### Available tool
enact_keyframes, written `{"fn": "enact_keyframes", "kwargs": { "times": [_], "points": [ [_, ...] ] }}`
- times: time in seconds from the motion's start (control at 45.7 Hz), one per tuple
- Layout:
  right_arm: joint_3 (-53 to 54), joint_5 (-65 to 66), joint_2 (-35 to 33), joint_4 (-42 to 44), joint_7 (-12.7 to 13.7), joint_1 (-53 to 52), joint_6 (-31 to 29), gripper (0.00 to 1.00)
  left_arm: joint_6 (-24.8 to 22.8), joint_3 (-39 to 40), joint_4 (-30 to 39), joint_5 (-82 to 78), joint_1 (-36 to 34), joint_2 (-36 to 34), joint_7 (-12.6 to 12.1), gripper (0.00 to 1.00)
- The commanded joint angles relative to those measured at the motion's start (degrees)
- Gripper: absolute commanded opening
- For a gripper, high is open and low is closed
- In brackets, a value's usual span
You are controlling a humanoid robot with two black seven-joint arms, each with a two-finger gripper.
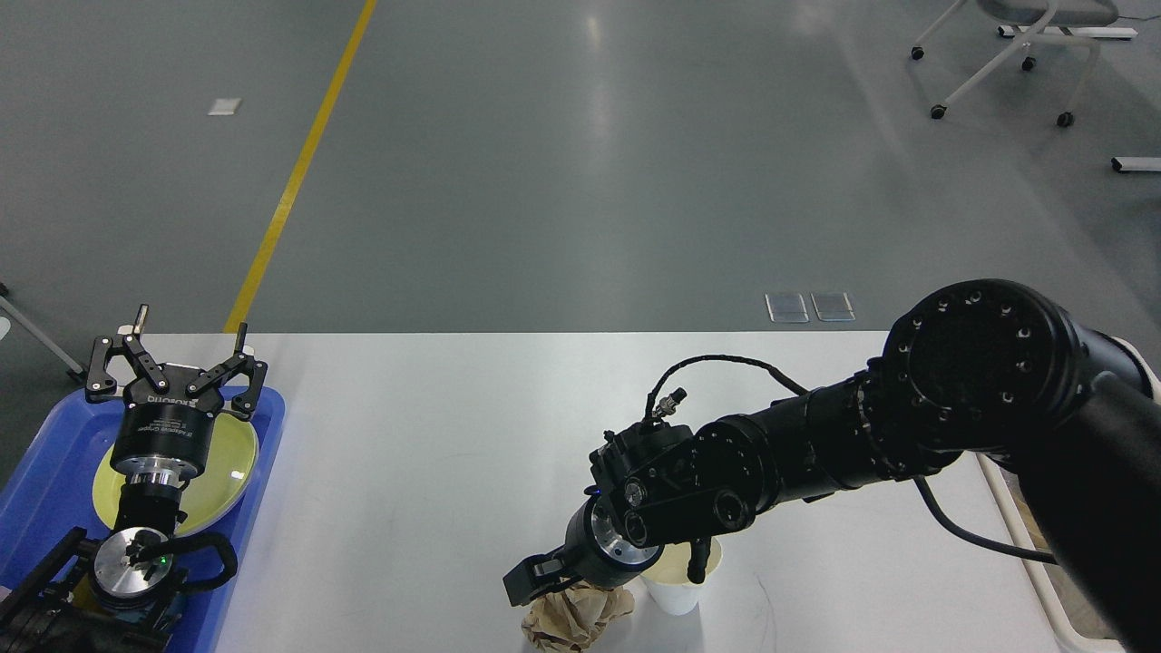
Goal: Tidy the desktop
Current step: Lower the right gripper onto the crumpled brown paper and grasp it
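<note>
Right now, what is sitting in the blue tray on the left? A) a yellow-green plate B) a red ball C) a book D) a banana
A: the blue tray holds a round yellow-green plate, partly hidden beneath the left gripper, whose fingers are spread open above it.

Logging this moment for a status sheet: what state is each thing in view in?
Left gripper: open, empty, above the yellow plate.
Right gripper: down at the crumpled brown paper; grip unclear.
Paper cup: upright, partly hidden.
Blue tray: holds the plate.
Desktop: not yet tidied.
</note>
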State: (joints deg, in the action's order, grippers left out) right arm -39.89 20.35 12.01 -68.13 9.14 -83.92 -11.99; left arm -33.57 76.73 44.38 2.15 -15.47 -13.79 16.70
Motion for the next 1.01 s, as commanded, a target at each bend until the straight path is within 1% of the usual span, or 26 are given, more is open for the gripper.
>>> {"fn": "enact_keyframes", "kwargs": {
  "times": [0.0, 0.175, 0.394, 0.415, 0.547, 0.612, 0.656, 0.722, 0.853, 0.918, 0.94, 0.962, 0.984],
  "points": [
    [0.0, 2.6, 0.0, 0.1, 0.0, 1.0, 0.9, 1.0, 0.0, 0.0, 0.0, 0.0, 0.0, 0.0, 0.0, 0.96],
    [0.0, 7.7, 0.1, -0.2, 0.0, 2.4, 0.9, 1.0, 0.0, 0.0, 0.0, 0.0, 0.0, 0.0, 0.0, 0.96],
    [0.0, 10.1, 0.1, -0.5, 0.0, 2.9, 0.9, 1.0, 0.0, 0.0, 0.0, 0.0, 0.0, 0.0, 0.0, 0.96],
    [0.0, 10.5, 0.2, -0.5, 0.0, 3.1, 0.9, 0.96, 0.0, 0.0, 0.0, 0.0, 0.0, 0.0, 0.0, 0.96],
    [0.0, 11.7, 0.1, -0.5, 0.0, 3.2, 0.9, 0.93, 0.0, 0.0, 0.0, 0.0, 0.0, 0.0, 0.0, 0.96],
    [0.0, 11.8, 0.2, -0.7, 0.0, 3.2, 0.9, 0.88, 0.0, 0.0, 0.0, 0.0, 0.0, 0.0, 0.0, 0.96],
    [0.0, 11.8, 0.2, -0.8, 0.1, 3.2, 0.9, 0.81, 0.0, 0.0, 0.0, 0.0, 0.0, 0.0, 0.0, 0.96],
    [0.0, 11.9, 0.2, -1.3, 0.1, 3.2, 0.8, 0.65, 0.0, 0.0, 0.0, 0.0, 0.0, 0.0, 0.0, 0.96],
    [0.0, 12.4, 0.2, -2.2, 1.1, 3.2, 0.1, 0.39, 0.0, 0.0, 0.0, 0.0, 0.0, 0.0, 0.0, 0.96],
    [0.0, 12.3, 0.3, -3.1, 2.2, 3.2, 0.0, 0.21, 0.0, 0.0, 0.0, 0.0, 0.0, 0.0, 0.0, 0.96],
    [0.0, 12.2, 0.3, -3.6, 2.6, 3.2, 0.0, 0.12, 0.0, 0.0, 0.0, 0.0, 0.0, 0.0, 0.0, 0.96],
    [0.0, 11.8, 0.4, -3.9, 3.6, 3.2, 0.0, 0.0, 0.0, 0.0, 0.0, 0.0, 0.0, 0.0, 0.0, 0.96],
    [-0.1, 11.6, 0.5, -4.0, 4.2, 3.2, 0.0, 0.0, 0.0, 0.0, 0.0, 0.0, 0.0, 0.0, 0.0, 0.96]
  ]
}}
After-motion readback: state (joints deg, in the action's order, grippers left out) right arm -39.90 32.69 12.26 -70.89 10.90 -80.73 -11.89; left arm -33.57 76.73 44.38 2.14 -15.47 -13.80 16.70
